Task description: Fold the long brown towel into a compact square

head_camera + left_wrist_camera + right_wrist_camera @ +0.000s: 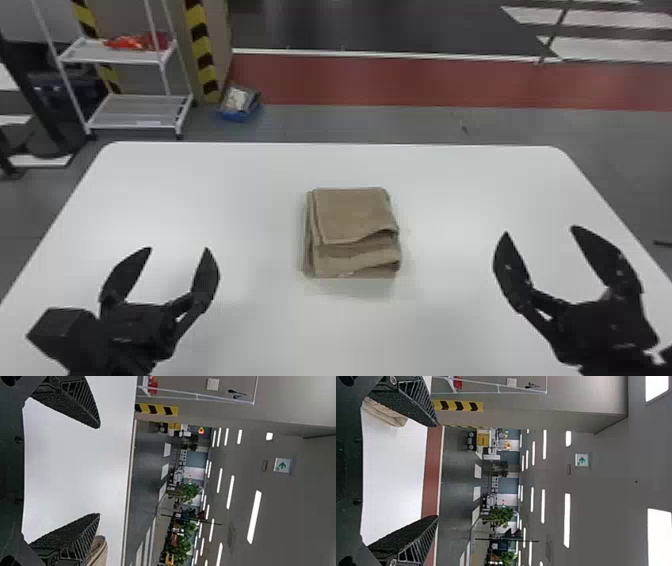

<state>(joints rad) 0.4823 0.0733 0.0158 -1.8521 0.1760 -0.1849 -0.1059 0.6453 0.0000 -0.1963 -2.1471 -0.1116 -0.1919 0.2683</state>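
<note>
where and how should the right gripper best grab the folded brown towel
Probably by its right edge, coming in from the right with one finger above and one below: the towel lies flat in a stack, and its layers part at the near right corner. The right gripper is open on that side.
</note>
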